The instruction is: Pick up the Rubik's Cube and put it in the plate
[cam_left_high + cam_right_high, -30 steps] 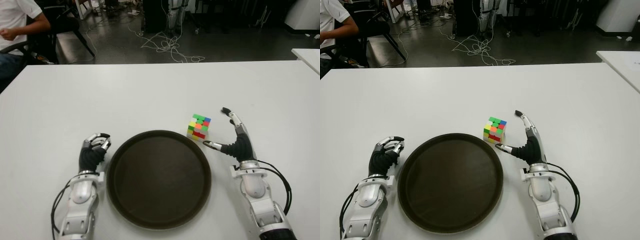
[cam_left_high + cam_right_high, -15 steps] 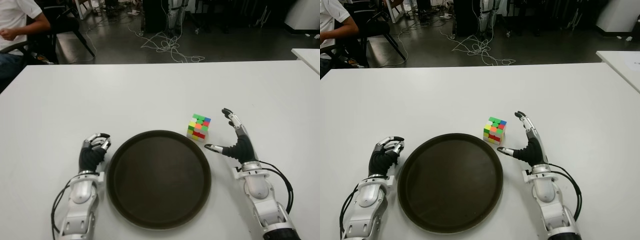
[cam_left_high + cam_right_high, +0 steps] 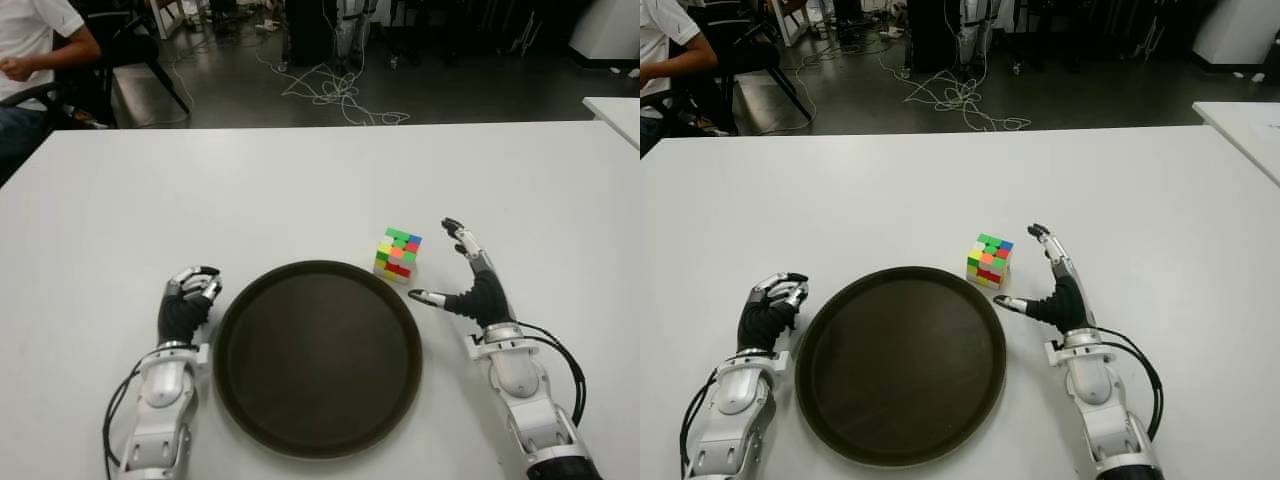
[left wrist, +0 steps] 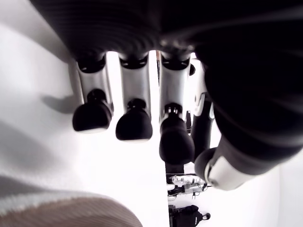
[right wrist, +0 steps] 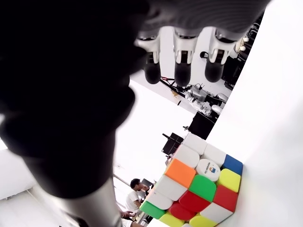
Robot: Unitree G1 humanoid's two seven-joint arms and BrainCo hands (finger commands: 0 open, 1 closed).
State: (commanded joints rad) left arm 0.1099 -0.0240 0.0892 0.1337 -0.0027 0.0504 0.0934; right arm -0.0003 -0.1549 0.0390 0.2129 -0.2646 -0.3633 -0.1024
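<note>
Rubik's Cube [image 3: 398, 254] sits flat, corner toward the spread (empty) right hand [image 3: 470, 283].

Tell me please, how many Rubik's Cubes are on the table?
1. The Rubik's Cube stands on the white table, just beyond the far right rim of the dark plate, left of the open right hand. No others show.

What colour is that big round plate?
The plate is dark brown all over, plain; the left eye view shows it best.
</note>
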